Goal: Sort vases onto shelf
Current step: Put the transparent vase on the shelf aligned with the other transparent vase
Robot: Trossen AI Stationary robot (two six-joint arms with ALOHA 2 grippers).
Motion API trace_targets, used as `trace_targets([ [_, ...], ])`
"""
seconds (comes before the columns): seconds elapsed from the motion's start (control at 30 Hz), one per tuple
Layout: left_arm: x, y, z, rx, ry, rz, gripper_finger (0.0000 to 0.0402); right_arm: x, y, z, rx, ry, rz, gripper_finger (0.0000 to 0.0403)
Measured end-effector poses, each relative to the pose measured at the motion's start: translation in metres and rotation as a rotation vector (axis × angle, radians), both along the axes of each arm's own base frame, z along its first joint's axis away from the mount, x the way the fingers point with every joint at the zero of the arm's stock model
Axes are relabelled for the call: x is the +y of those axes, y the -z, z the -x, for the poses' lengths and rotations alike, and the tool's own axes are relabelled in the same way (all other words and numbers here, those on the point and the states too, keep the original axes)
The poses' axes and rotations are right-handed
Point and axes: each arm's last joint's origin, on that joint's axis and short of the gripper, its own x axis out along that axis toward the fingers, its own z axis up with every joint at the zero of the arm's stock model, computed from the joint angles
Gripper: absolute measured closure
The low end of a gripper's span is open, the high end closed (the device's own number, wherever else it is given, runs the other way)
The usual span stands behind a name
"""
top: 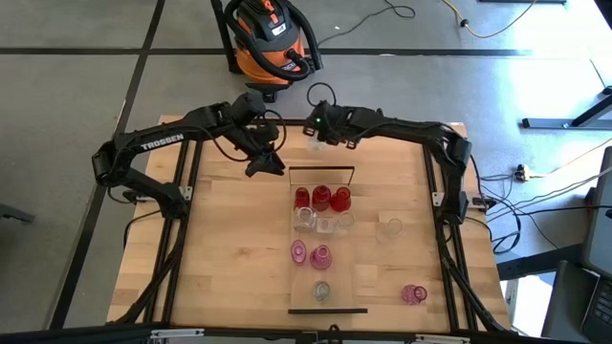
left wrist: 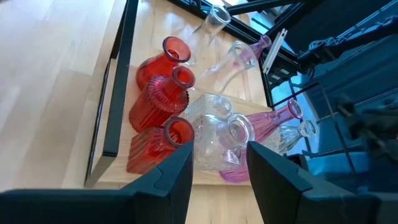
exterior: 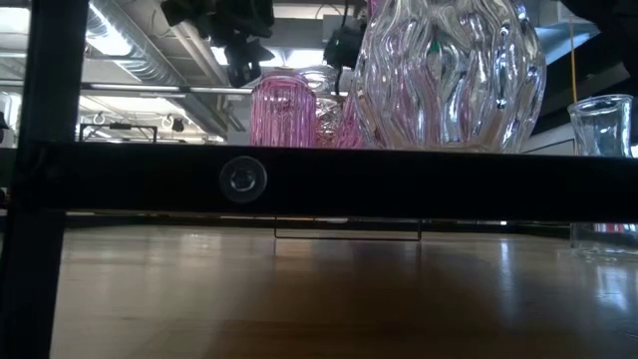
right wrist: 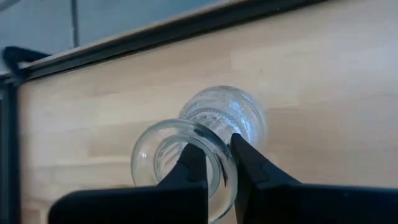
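Vases sit mostly on the shelf point(top: 328, 287), a pale plank running 12-to-6 at table centre: three red vases point(top: 322, 199) at its 12 end, clear ones just below, pink ones mid, one more near the 6 end. Pink vase point(top: 413, 294) lies off-shelf twd 4 o'clock. Right gripper point(right wrist: 214, 168) at table's 12 edge, fingers clenched on rim of a clear vase point(right wrist: 211, 134). Left gripper point(left wrist: 219, 163) hovers abt 11 o'clock of the shelf, fingers apart, gripping nothing.

Shelf point(exterior: 329, 179) frame bar, low view: hides the bases of the pink vase point(exterior: 281, 110) and large clear vase point(exterior: 449, 70) above it; right of it, another clear vase point(exterior: 605, 125) is cut off.
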Motion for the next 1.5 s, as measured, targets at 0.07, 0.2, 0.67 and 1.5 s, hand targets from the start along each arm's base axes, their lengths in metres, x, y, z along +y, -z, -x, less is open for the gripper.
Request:
trace_targets([
  [0.07,0.000,0.000,0.000,0.005,-0.009,-0.009,0.0259,0.005,-0.014,0.003,-0.001,-0.024,0.032,0.0390],
  [0.2,0.001,0.001,0.000,0.014,-0.024,-0.023,0.0259,0.015,-0.034,0.006,-0.003,-0.041,0.087,0.0386],
  [0.67,0.001,0.002,0.000,0.093,-0.151,0.096,0.0259,0.057,-0.114,0.025,-0.007,-0.332,0.290,0.0391],
  [1.5,-0.021,-0.001,-0.015,0.099,-0.224,0.074,0.0259,0.112,-0.177,0.148,0.128,-0.766,0.154,0.0388],
])
